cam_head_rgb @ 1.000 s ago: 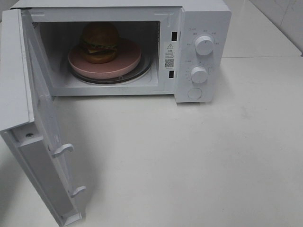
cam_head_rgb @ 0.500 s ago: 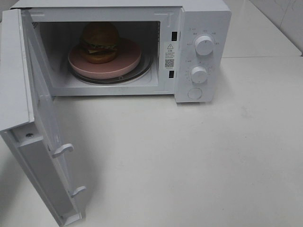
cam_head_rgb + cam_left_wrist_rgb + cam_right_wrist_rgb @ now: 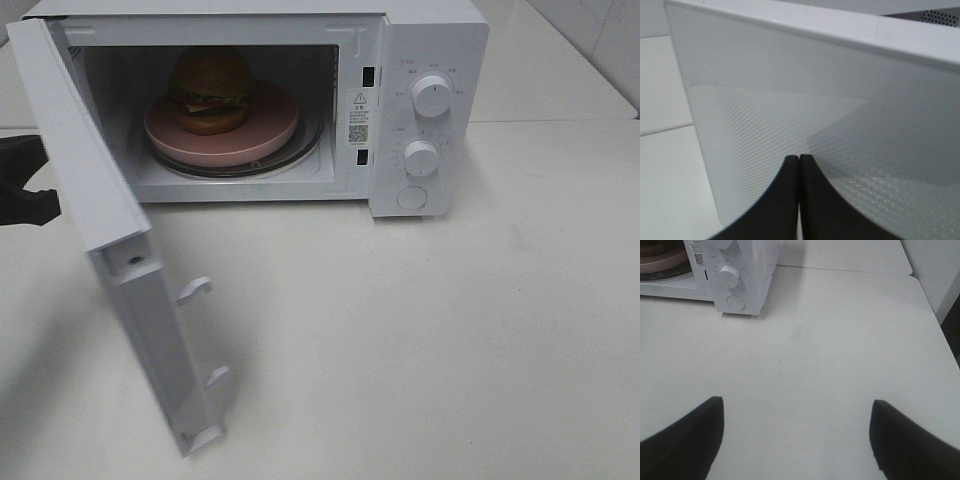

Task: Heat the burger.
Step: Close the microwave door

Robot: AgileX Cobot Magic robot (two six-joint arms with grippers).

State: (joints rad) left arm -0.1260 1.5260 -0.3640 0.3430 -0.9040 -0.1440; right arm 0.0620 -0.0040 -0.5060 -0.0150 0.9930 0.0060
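I see the burger (image 3: 210,88) standing upright, long axis vertical and glossy domed bun on top. It sits on a round pink plate (image 3: 250,140) inside the white boxy microwave (image 3: 440,40), far across the smooth worktop (image 3: 400,330). The door (image 3: 120,240) hangs open at left. My left fingers (image 3: 790,175) are pressed together by its dotted outer face. My right fingers (image 3: 690,435) are spread wide above the worktop.

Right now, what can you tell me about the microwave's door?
The door is white, plastic-looking, hinged on the left of the microwave and stands upright, half open. Two hook latches jut from its inner face near the free edge. Its window shows fine dotted mesh. The shut left gripper has its tips at the outer face, apparently touching.
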